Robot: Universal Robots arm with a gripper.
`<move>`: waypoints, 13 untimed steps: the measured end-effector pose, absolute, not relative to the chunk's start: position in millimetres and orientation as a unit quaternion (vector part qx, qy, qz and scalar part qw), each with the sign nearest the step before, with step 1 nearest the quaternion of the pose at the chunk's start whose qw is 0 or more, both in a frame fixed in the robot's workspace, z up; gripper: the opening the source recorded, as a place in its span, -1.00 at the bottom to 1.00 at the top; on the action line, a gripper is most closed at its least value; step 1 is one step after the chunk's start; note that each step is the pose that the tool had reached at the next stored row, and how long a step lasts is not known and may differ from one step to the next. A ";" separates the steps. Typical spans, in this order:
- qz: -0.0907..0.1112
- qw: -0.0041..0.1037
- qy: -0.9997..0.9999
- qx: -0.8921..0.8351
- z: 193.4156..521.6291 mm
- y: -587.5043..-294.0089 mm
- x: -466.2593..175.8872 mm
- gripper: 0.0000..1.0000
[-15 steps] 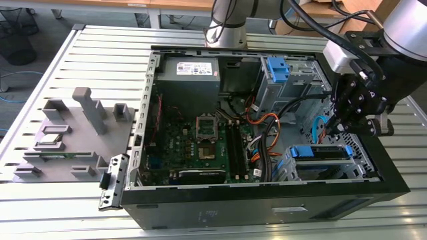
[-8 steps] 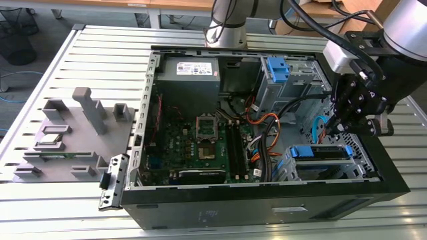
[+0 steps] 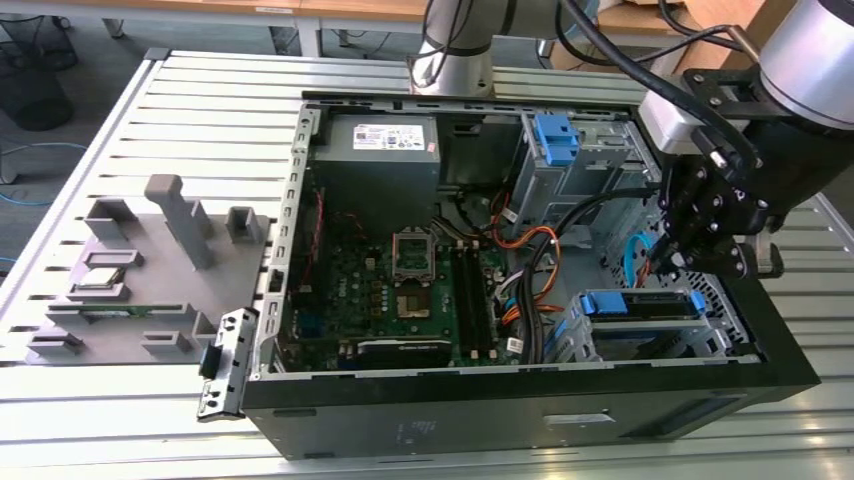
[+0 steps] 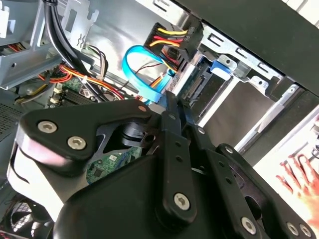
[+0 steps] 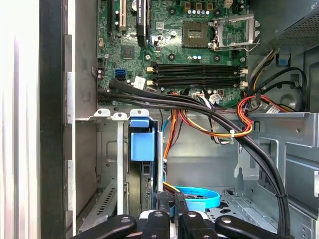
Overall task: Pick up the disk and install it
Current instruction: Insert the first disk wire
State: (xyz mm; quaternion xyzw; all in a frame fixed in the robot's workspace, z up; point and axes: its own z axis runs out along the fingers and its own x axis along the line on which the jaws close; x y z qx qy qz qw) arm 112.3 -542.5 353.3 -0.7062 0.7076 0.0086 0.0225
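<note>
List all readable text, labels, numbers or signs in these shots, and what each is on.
None of the print can be read.
White sticker on the grey power supply box: print too small to read.
Circuit board: white markings, too small to read in the first wrist view.
Small white tag on that board: blurred.
Silver badge on the black computer case: unreadable.

The exterior view looks down on the open black metal computer case [image 3: 534,420] from well above the black gripper [image 3: 671,262]. Both wrist views sit close behind it — sharing, apparently, the looped flat blue cable [image 4: 139,62] [image 5: 199,198].
</note>
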 end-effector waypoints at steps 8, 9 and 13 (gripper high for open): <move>-0.003 0.034 0.707 -0.707 350.3 -552.6 105.6 -0.67; -0.005 0.036 0.707 -0.707 349.9 -552.9 104.4 -0.67; -0.012 0.044 0.706 -0.707 347.9 -554.9 100.3 -0.67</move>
